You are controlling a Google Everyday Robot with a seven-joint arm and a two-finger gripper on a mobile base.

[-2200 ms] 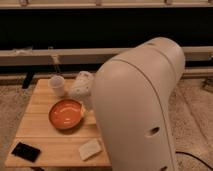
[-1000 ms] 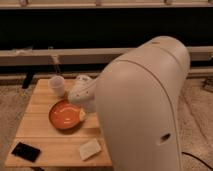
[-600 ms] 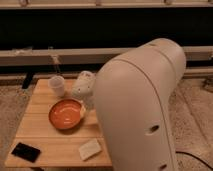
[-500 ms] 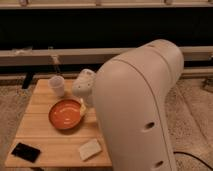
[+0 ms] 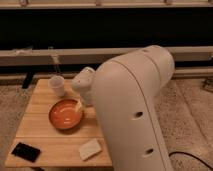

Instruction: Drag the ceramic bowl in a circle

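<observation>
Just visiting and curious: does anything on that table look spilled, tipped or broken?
Nothing stands out. The ceramic bowl sits flat on the wooden table, the white cup stands upright behind it, and no spill shows. The gripper is above the bowl's rim.

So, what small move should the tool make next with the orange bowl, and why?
Probably a short move down over the bowl's right rim. The tool sits open above the bowl's right rim, so it seems placed to grip. The cup stands close behind the bowl; the phone and the pale block lie farther off, near the front edge.
</observation>
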